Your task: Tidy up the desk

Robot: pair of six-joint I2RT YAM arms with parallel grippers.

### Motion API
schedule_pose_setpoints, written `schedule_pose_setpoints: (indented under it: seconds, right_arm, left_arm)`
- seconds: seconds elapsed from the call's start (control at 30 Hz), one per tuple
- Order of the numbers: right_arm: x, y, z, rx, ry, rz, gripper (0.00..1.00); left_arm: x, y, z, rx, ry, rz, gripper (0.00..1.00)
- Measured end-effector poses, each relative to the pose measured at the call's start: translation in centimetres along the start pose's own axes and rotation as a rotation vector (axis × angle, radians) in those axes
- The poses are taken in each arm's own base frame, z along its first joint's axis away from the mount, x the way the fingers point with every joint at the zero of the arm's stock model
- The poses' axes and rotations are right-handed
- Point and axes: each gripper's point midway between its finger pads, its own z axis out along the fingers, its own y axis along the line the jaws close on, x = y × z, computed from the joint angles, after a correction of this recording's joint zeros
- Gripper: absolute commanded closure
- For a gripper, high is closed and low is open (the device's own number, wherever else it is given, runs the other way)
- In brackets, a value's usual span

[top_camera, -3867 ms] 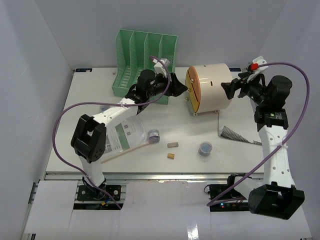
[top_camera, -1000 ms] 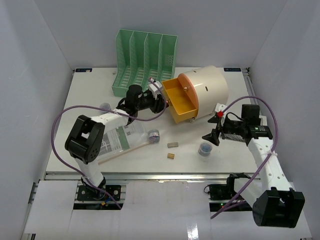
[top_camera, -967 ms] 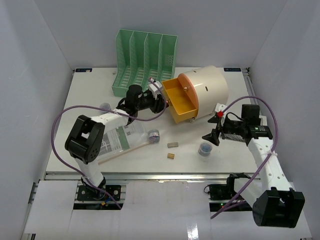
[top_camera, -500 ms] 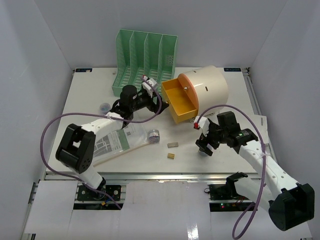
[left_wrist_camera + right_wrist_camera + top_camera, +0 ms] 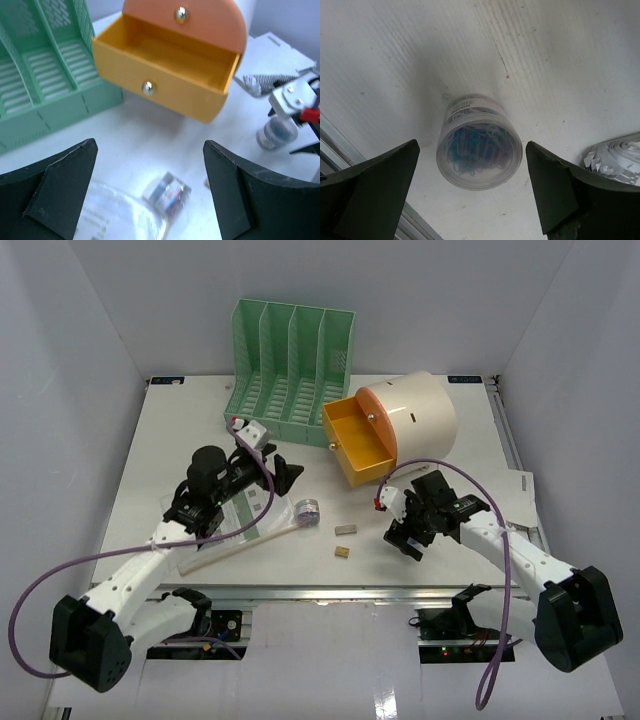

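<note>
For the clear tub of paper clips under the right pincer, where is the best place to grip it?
Grip the clear tub across its round side wall, coming straight down from above. It appears to stand upright on the desk, and the open right pincer straddles it.

Plain white walls (image 5: 90, 330) enclose the scene on three sides under soft, even light.

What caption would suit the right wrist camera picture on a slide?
The right gripper, jaws open, hangs above a clear tub of paper clips on the white desk.
</note>
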Motion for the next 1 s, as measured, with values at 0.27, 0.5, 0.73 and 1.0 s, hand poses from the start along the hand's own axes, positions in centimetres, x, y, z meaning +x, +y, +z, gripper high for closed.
schedule_pose_setpoints:
  seconds: [0.27, 0.5, 0.73, 1.0]
  right_arm:
    - [0.9, -0.2, 0.7, -0.005, 0.064, 0.011, 0.91]
    - [-4.3, 0.5, -3.4, -0.118, -0.080, -0.113, 0.92]
    - [-16.9, -2.0, -11.6, -0.071, -0.444, -0.279, 0.92]
    - [-23.2, -7.6, -12.1, 0.103, -0.498, -0.211, 0.91]
  left_arm:
    - [2.4, -0.9, -5.2, -0.054, 0.013, -0.028, 0.02]
    - [3.0, -1.2, -5.9, -0.062, 0.015, -0.078, 0.02]
    - [6.4, -0.9, -5.1, -0.071, 0.144, -0.141, 0.02]
    - [6.6, -0.9, -5.2, -0.073, 0.150, -0.146, 0.02]
